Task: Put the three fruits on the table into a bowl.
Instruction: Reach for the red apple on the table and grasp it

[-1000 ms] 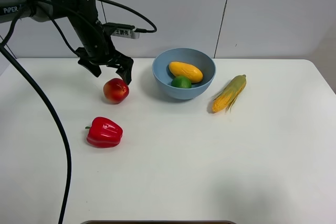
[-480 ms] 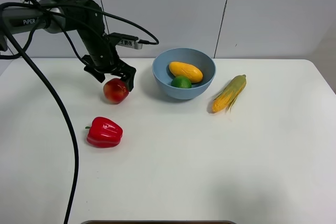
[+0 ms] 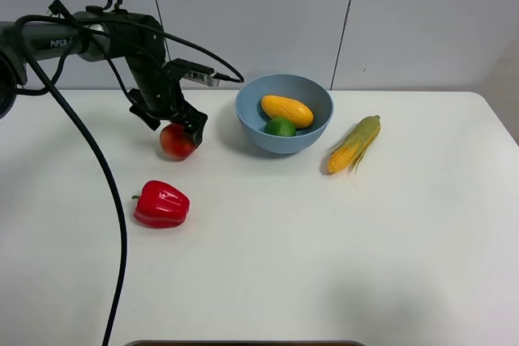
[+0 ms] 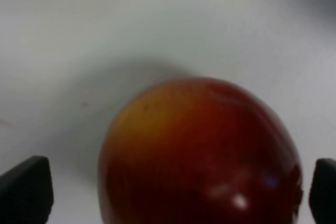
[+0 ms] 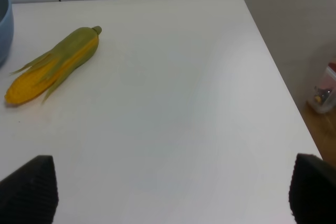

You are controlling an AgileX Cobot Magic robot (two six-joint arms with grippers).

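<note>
Apple (image 3: 178, 141) last on worktop (image 3: 324, 232), between wide left gripper (image 3: 173, 123) jaws, ungrasped; mango (image 3: 286, 109), lime (image 3: 280, 127) in bowl (image 3: 251, 123).

— Inspector: Where are the fruits lying?
— Assistant: The elongated yellow-orange mango (image 3: 286, 110) and the round green lime (image 3: 280, 127) are sitting touching inside the deep light blue bowl (image 3: 251, 118). The red apple (image 3: 176, 142), showing a yellow blush, is resting on the white desk (image 3: 340, 241) left of the bowl, between the spread tips of the left pincer (image 3: 171, 122).
</note>
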